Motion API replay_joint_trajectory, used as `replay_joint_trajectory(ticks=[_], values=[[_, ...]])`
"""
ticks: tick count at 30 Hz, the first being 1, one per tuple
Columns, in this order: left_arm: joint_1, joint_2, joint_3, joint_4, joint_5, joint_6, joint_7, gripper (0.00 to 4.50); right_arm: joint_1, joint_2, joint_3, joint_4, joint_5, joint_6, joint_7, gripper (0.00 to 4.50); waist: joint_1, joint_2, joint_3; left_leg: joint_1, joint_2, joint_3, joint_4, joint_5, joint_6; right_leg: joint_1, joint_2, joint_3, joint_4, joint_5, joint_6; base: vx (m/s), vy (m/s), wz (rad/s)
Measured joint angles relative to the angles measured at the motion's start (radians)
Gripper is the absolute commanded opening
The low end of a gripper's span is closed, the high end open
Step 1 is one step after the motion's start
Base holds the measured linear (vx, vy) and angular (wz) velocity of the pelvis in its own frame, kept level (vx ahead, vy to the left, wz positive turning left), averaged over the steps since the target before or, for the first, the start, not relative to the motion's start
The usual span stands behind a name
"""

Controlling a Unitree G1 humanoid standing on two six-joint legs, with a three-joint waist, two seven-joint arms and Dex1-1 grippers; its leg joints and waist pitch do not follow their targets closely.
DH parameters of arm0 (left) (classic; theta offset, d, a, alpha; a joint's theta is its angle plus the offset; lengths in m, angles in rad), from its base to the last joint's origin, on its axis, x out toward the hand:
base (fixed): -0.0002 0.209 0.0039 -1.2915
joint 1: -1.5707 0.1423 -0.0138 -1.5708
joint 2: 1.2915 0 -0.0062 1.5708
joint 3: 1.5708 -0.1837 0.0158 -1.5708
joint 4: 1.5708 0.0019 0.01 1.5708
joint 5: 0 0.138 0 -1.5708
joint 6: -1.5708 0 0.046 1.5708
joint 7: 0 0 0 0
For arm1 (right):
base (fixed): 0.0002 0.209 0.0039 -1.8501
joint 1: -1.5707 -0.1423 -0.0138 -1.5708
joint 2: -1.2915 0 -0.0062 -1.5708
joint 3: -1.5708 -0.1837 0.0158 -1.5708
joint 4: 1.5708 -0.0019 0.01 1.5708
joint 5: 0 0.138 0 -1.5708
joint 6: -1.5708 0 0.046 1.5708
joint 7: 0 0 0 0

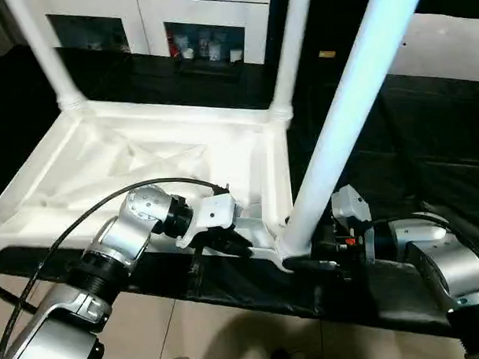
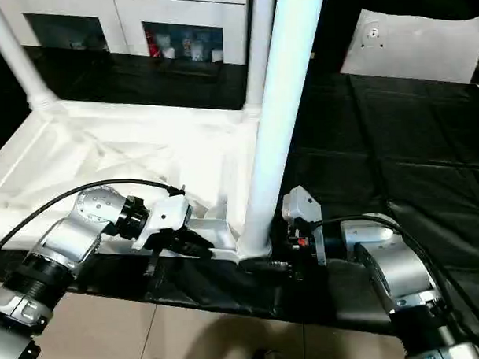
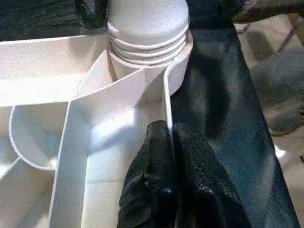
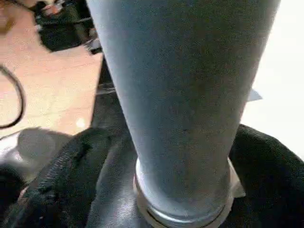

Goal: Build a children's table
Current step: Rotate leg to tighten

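Note:
The children's table top (image 1: 82, 177) lies upside down on a black mat, ribs facing up. Three white legs stand in its corner sockets: far left (image 1: 42, 48), far right (image 1: 290, 44) and near right (image 1: 347, 113). My left gripper (image 1: 230, 243) is shut on the thin rim wall (image 3: 166, 109) just beside the near right socket. My right gripper (image 1: 304, 257) is open. Its black fingers (image 4: 61, 175) stand on either side of the near right leg's base (image 4: 185, 142), low at the socket.
A white cabinet with glass doors (image 1: 203, 31) stands behind the table. A white board (image 2: 412, 43) lies at the back right on the black mat (image 1: 427, 141). The mat's front edge drops to tan floor (image 1: 213, 338) just below my arms.

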Motion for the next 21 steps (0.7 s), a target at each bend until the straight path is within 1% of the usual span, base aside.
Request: replay_joint_trajectory(ticks=[3,4,5,6,8,10,13,16,21], values=[[-0.009,0.001,-0.003,0.018,-0.004,-0.017,-0.016,0.00,-0.023,-0.004,0.024,0.039,-0.007,-0.031,0.023,3.84,0.001,0.000,0.000,0.000,0.000,0.000,0.000,0.000,0.000,0.000,0.000,0.000,0.000,0.000,0.000,0.000,0.000,0.00],[-0.012,0.001,-0.005,0.022,-0.004,-0.020,-0.018,0.00,-0.028,-0.004,0.027,0.048,-0.009,-0.037,0.025,3.70,0.001,0.000,0.000,0.000,0.000,0.000,0.000,0.000,0.000,0.000,0.000,0.000,0.000,0.000,0.000,0.000,0.000,0.00],[-0.016,0.000,-0.008,0.028,-0.005,-0.023,-0.021,0.00,-0.032,-0.004,0.032,0.059,-0.014,-0.048,0.030,3.70,0.002,0.000,0.000,-0.001,0.000,0.001,0.000,0.000,0.000,0.000,0.000,0.000,0.000,0.000,0.000,0.000,0.000,0.00],[-0.017,0.000,-0.008,0.031,-0.006,-0.026,-0.022,0.00,-0.034,-0.004,0.032,0.069,-0.016,-0.052,0.034,3.51,0.003,0.000,0.000,0.000,0.000,0.001,0.000,0.000,0.000,0.000,0.000,0.000,0.000,0.000,0.000,0.000,0.000,0.00],[-0.017,0.000,-0.008,0.033,-0.008,-0.029,-0.029,0.00,-0.034,-0.004,0.032,0.077,-0.023,-0.053,0.040,3.46,0.003,0.000,0.000,-0.001,0.000,0.001,0.000,0.000,0.000,0.000,0.000,0.000,0.000,0.000,0.000,0.000,0.000,0.00],[-0.017,0.000,-0.009,0.033,-0.009,-0.031,-0.033,0.00,-0.034,-0.004,0.033,0.077,-0.025,-0.061,0.046,3.21,0.003,-0.001,0.000,-0.001,0.000,0.001,0.000,0.000,0.000,0.000,0.000,0.000,0.000,0.000,0.000,0.000,0.000,0.00],[-0.017,0.001,-0.009,0.037,-0.009,-0.043,-0.044,0.00,-0.038,-0.004,0.035,0.087,-0.025,-0.067,0.058,3.04,0.005,-0.001,0.000,0.000,0.000,0.001,0.000,0.000,0.000,0.000,0.000,0.000,0.000,0.000,0.000,0.000,0.000,0.00],[-0.017,0.002,-0.009,0.045,-0.011,-0.053,-0.048,0.00,-0.045,-0.005,0.044,0.096,-0.024,-0.073,0.065,2.74,0.006,-0.001,0.000,0.000,0.000,0.002,0.000,0.000,0.000,0.000,-0.001,0.000,0.000,0.000,0.000,0.000,0.000,0.00],[-0.017,0.002,-0.009,0.047,-0.015,-0.053,-0.049,0.00,-0.044,-0.005,0.044,0.097,-0.022,-0.072,0.068,2.62,0.006,-0.001,0.000,0.000,0.000,0.002,0.000,0.000,0.000,0.000,0.000,0.000,0.000,0.000,0.001,0.000,0.000,0.00]])
